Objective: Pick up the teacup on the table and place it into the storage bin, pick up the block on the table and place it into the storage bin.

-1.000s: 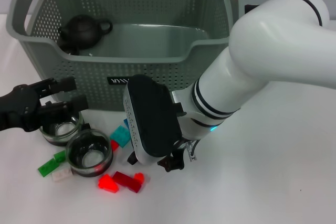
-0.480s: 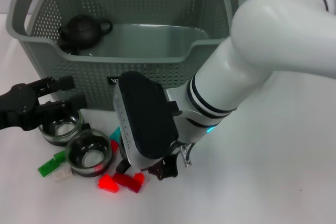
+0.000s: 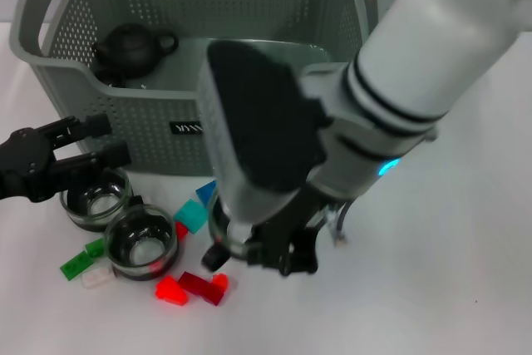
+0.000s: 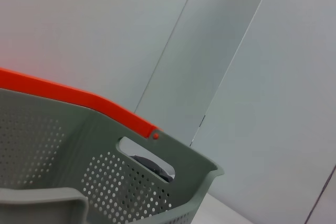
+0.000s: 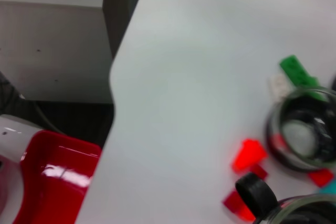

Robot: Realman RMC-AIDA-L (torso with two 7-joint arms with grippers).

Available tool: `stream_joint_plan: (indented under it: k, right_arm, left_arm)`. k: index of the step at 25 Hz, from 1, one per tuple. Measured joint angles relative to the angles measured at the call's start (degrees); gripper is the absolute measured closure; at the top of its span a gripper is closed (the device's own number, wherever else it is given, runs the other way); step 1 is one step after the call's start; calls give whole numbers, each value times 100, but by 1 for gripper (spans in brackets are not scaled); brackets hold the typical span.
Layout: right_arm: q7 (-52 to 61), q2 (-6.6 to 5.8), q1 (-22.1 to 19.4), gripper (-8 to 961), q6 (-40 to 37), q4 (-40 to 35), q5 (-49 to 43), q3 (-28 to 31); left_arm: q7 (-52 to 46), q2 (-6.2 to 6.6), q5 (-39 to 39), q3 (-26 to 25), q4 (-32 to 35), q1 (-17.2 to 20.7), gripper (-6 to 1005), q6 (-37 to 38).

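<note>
I had the right gripper clamped on a glass teacup just above the desk before the storage bin — slippery, fragile, rim-held — left gripper spread idle.

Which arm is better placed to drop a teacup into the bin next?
Probably the right: its gripper appears to hold a teacup lifted before the storage bin. The left gripper only hovers over another cup.
</note>
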Motion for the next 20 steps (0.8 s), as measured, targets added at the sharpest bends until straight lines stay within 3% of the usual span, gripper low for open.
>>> stream_joint_plan:
  k: [5,9,13,16,20]
  right_arm:
    - [181,-5,-11,879,-799,-556,-472,738]
    - [114,-13,35,876,-1007,-815,-557,1330]
    - [5,-33,85,873,-1041,-1118,-576,2033]
    - [-71,-40,239,871,-992,-1152,-514,2875]
    - [44,-40,338,868,-395,-1075,-468,3586]
  left_arm:
    - [1,0,-45,0,0,-9,186,0]
    - [1,0,-65,2,-5,-40,186,-9]
    - [-4,0,-85,2,-9,-52,187,-29]
    - [-11,0,-138,2,-9,-48,187,-27]
    - [-12,-2,-158,2,-10,-40,187,-27]
